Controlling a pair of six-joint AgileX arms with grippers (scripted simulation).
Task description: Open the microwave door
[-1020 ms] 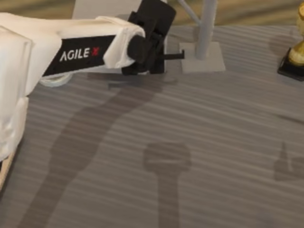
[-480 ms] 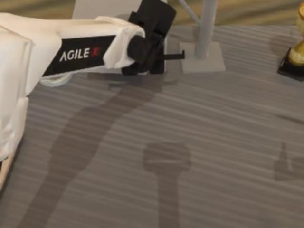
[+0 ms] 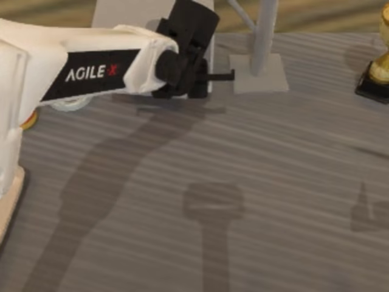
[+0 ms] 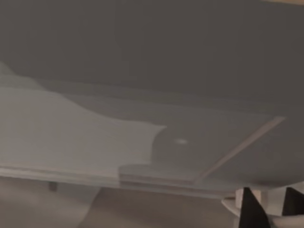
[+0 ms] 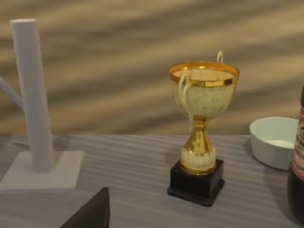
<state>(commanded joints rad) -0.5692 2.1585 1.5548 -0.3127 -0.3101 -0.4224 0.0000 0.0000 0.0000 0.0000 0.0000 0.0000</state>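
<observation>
Grey wood-grain table [image 3: 285, 158] fills most of what I see from above. The microwave [image 3: 121, 12] sits at the table's far edge, left of centre, and only a pale grey slab of it shows past my left arm. That arm, white with a black AgileX band, reaches in from the left side towards the far edge. The left gripper [image 3: 189, 61] is right up against the microwave's right-hand end, its black body overlapping the pale box.

In the left wrist view, the microwave door [image 4: 142, 57] takes up nearly the whole frame as a smooth grey panel, seen from very close. I cannot tell from this whether it is ajar or flush. I also cannot tell whether the left gripper is clamped on anything or released. Only its dark tips show in a corner, with something pale beside them.

Just to the right of the gripper stands the pole stand [image 3: 260, 64] on its square base, apart from the microwave. A gold trophy [image 3: 378, 67] on a black base stands at the far right edge.

The right gripper [image 5: 90, 213] appears only as a dark wedge low in its own wrist view, and I cannot tell its state. It faces the trophy, with a white bowl [image 5: 275, 140] and a dark bottle [image 5: 297, 180] beyond that.
</observation>
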